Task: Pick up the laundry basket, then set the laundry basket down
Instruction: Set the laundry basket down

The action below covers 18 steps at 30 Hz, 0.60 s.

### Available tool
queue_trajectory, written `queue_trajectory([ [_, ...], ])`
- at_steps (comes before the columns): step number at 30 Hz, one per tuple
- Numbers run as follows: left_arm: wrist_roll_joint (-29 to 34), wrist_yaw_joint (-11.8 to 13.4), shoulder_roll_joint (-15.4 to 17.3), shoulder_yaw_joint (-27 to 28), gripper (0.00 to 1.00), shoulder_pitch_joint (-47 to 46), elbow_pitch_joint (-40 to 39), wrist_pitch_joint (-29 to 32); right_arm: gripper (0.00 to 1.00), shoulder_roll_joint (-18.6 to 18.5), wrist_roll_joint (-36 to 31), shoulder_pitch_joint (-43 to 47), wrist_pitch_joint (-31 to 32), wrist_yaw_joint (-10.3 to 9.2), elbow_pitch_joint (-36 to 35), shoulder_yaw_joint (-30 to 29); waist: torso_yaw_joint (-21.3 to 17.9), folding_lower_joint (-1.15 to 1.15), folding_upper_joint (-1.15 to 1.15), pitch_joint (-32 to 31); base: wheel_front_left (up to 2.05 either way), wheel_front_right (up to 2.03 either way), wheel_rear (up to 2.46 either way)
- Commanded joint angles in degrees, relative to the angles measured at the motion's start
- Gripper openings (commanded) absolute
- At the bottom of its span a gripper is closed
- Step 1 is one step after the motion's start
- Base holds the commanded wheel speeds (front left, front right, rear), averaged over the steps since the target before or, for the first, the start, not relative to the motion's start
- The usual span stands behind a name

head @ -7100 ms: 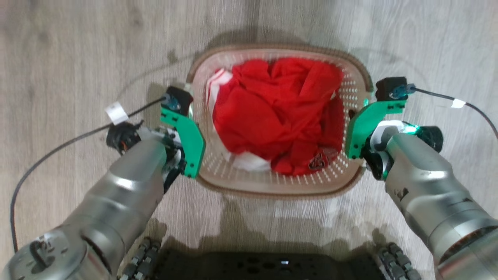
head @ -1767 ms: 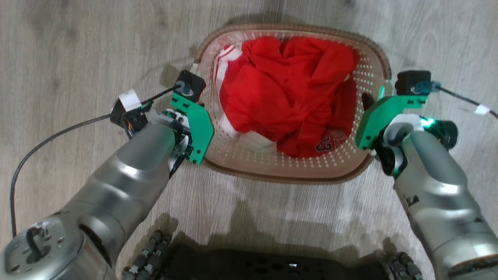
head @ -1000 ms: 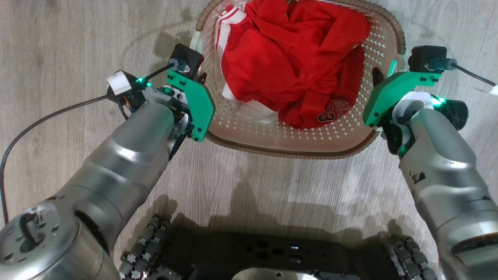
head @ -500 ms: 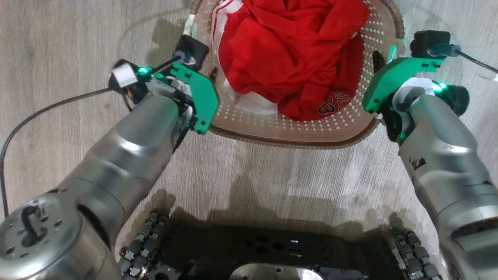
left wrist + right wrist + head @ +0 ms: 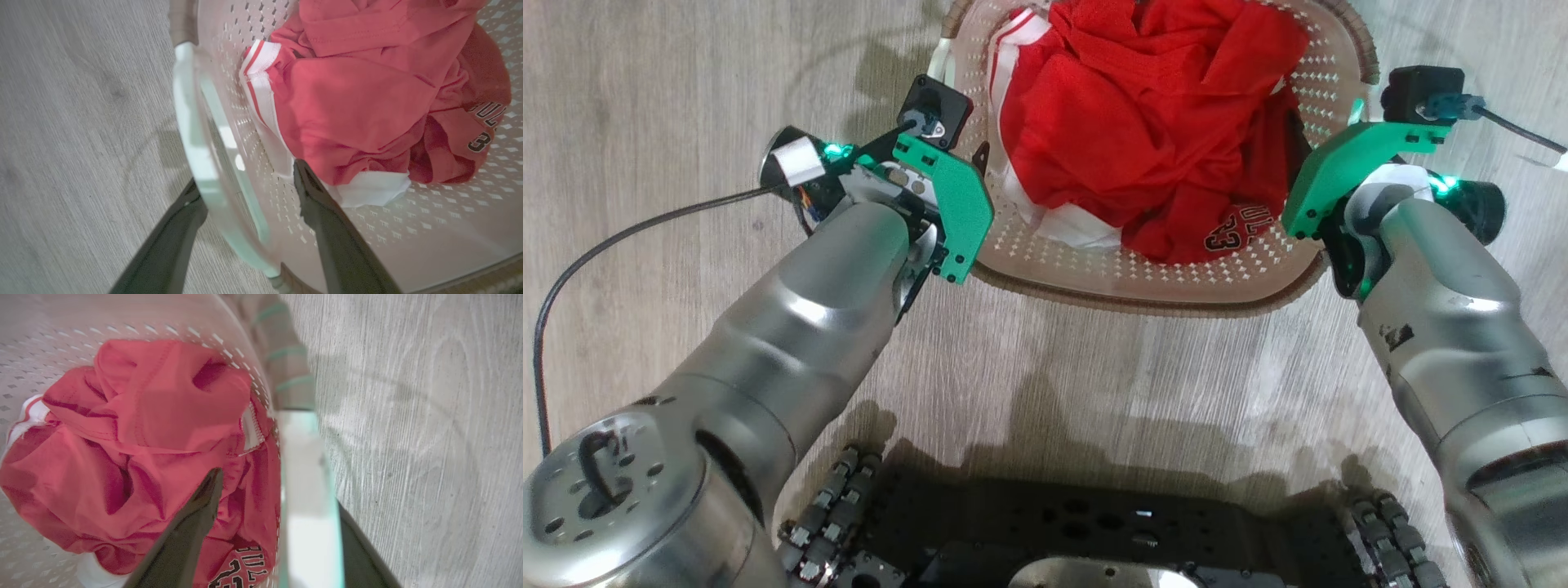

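The laundry basket (image 5: 1143, 304) stands on the wood floor, white and perforated with a brown woven rim, holding red and white clothes (image 5: 1152, 122). My left gripper (image 5: 968, 163) is at its left side. In the left wrist view, the left gripper (image 5: 245, 183) is open, its dark fingers (image 5: 322, 220) straddling the white handle (image 5: 192, 134), one outside and one inside the basket wall (image 5: 408, 228). My right gripper (image 5: 1311, 155) is at the right side. There the right gripper (image 5: 276, 490) is open astride the other handle (image 5: 306, 506), inner finger over the clothes.
My black wheeled base (image 5: 1094, 531) fills the bottom edge, just behind the basket. A black cable (image 5: 621, 237) trails from the left wrist over the floor, and another cable (image 5: 1519, 139) runs off to the right. Bare wood floor (image 5: 645, 98) surrounds the basket.
Both grippers have spread their fingers off the basket's handles. The arms stay at the basket's sides. The head camera has shifted, so the whole picture sits differently.
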Motion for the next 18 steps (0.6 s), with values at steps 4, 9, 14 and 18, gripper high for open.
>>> queue_trajectory([
  [4, -0.65, 0.57, 0.94, 0.31, 1.0, 1.36, 0.5, 0.86, 1.0, 1.61, 1.91, 2.04, -0.53, 0.55, 0.45, 2.73, -0.24, 0.0, 0.0, -2.01, 0.0, 0.0, 0.0],
  [9, -1.5, 0.65, 0.94, 0.27, 1.0, 2.89, 1.72, 0.84, 1.0, 1.61, 5.0, 3.18, -0.52, 0.55, -0.07, 5.43, -0.79, 0.0, 0.0, -5.32, 0.0, 0.0, 0.0],
  [14, -1.96, 0.61, 0.94, 0.26, 1.0, 4.53, 3.29, 0.26, 1.0, 1.61, 7.87, 4.48, 0.04, 0.55, -0.42, 7.77, -1.46, 0.0, 0.0, -9.15, 0.0, 0.0, 0.0],
  [18, -2.8, 0.83, 0.94, 0.62, 1.0, 6.43, 5.21, -1.73, 1.0, 1.61, 10.63, 5.64, -0.09, 0.55, -0.58, 9.84, -2.52, 0.0, 0.0, -13.52, 0.0, 0.0, 0.0],
])
